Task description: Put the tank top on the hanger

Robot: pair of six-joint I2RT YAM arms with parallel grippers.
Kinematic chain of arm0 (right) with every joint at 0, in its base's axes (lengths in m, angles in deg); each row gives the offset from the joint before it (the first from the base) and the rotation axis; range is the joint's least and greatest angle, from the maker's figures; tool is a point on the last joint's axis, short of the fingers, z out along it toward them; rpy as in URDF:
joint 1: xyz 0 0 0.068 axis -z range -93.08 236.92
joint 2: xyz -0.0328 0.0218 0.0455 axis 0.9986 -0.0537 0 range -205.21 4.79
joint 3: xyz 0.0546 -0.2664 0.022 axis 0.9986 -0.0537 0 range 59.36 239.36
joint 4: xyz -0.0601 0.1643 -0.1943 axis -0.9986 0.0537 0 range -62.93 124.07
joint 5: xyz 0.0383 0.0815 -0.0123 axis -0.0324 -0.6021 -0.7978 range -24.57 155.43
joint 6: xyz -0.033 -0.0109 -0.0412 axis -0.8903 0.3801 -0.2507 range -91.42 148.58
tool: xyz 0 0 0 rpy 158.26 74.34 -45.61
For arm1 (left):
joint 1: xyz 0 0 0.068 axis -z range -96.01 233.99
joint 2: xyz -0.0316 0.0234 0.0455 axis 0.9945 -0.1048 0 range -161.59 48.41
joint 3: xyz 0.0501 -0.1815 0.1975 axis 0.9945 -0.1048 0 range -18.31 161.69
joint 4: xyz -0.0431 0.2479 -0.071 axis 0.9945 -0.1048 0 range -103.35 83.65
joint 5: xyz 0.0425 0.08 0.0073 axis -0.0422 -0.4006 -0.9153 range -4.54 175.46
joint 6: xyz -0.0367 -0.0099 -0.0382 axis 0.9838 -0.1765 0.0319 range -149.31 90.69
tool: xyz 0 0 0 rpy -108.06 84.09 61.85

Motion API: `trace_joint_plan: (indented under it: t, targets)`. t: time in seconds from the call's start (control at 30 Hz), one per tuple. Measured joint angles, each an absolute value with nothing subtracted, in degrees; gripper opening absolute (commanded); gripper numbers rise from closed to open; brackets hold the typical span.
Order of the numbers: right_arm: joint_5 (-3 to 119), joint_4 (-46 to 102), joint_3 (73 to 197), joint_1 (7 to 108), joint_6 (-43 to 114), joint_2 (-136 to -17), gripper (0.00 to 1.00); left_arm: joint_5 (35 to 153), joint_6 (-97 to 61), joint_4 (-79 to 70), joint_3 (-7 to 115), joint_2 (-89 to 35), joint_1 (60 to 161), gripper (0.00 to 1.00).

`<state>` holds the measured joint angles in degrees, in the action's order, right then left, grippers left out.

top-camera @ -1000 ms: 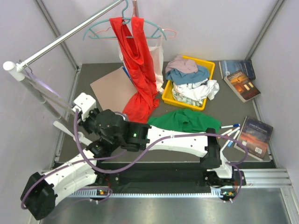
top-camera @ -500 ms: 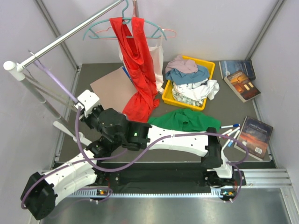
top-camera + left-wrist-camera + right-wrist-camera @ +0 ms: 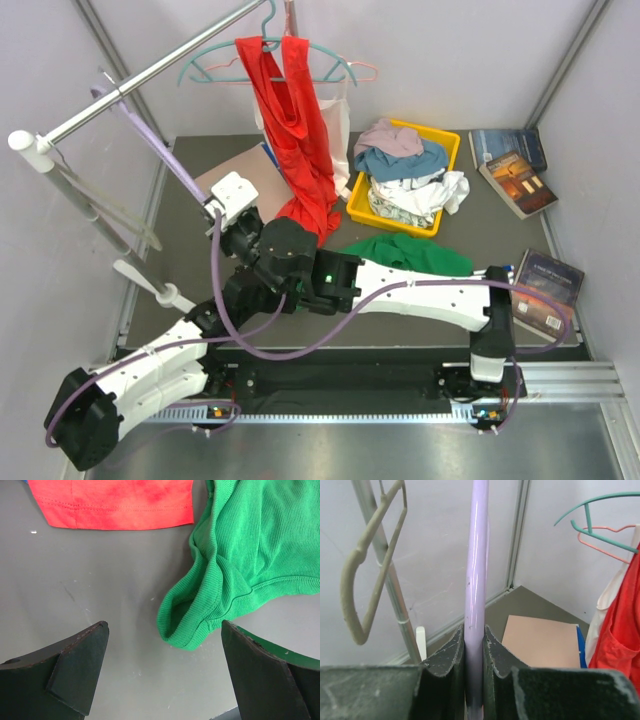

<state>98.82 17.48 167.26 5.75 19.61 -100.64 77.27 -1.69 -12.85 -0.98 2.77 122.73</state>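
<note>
The green tank top point(image 3: 410, 255) lies crumpled on the grey table, right of centre. In the left wrist view its strap end point(image 3: 200, 615) lies just ahead of and between my fingers. My left gripper point(image 3: 164, 630) is open and empty above the table, mostly hidden under the right arm in the top view. My right gripper point(image 3: 212, 205) is shut on the lavender hanger point(image 3: 150, 140), which slants up to the left toward the rail. In the right wrist view the hanger's bar point(image 3: 476, 570) stands upright, pinched in my right gripper point(image 3: 474, 630).
A red tank top point(image 3: 295, 150) hangs on a teal hanger point(image 3: 335, 62) with a pink hanger point(image 3: 365, 72) behind it. A metal rail point(image 3: 150, 72), a beige hanger point(image 3: 367, 570), a brown sheet point(image 3: 235, 185), a yellow bin point(image 3: 450, 140) of clothes and books point(image 3: 515, 165) surround the table.
My right gripper has carried the lavender hanger right and away from the rack's left post. The hanger's top has risen to rail level. The left arm has stayed still under the right arm.
</note>
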Motion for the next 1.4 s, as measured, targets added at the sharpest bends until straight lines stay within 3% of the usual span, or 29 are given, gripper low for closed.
trace_joint_plan:
  t: [0.33, 0.9, 1.23, 1.4]
  targets:
    - [99.9, 15.4, 155.2, 6.5, 19.4, -92.3, 0.0, 77.0, -1.4, -12.9, -1.3, 3.8, 122.7, 0.99]
    - [108.2, 27.3, 118.1, 10.6, 31.2, -52.5, 0.0, 78.4, -4.5, -11.1, -1.6, -1.5, 122.7, 0.98]
    - [108.0, 45.4, 99.4, 17.8, 49.7, -35.7, 0.0, 85.7, -9.8, -2.6, 2.1, -9.1, 122.9, 0.91]
    - [107.1, 50.1, 95.7, 17.8, 55.6, -32.4, 0.0, 89.5, -11.7, 0.2, 2.8, -11.0, 122.9, 0.77]
